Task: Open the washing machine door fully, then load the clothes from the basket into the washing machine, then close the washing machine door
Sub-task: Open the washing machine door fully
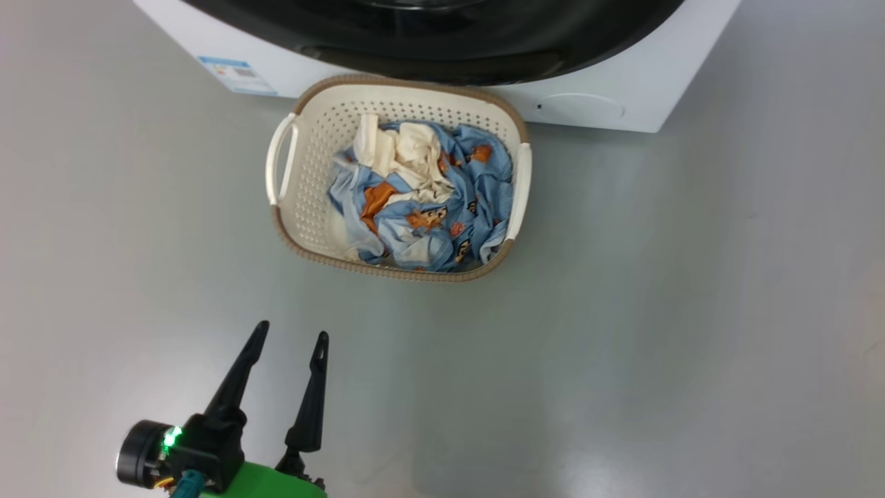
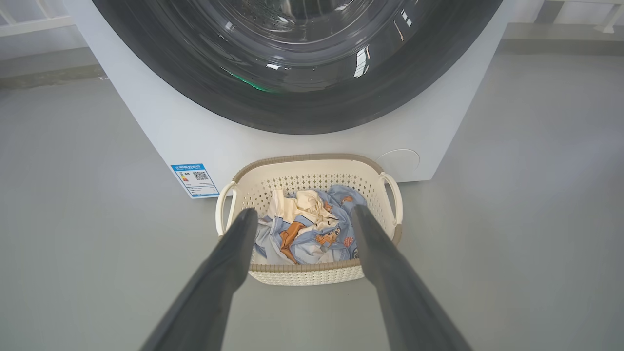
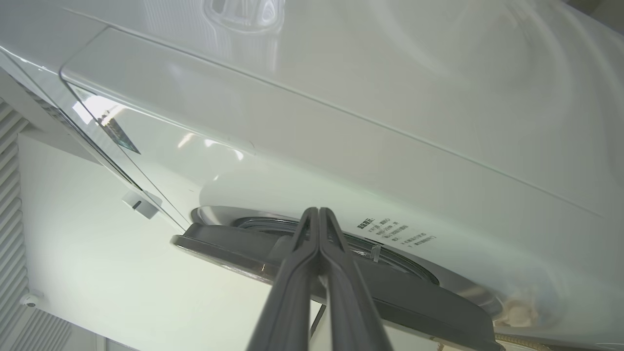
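Observation:
The white washing machine stands at the top of the head view, and the glossy black rim of the washing machine door faces me. In front of it the cream basket sits on the floor, holding the blue printed and cream-white clothes. My left gripper hovers open and empty, low and to the left, well short of the basket. In the left wrist view its fingers frame the basket and clothes. My right gripper is shut and empty, its tips at the dark edge of the door.
Bare grey floor spreads to the left, right and front of the basket. A blue label is stuck on the machine's lower left front. A round service flap sits at its lower right. A white wall lies beyond the door's edge.

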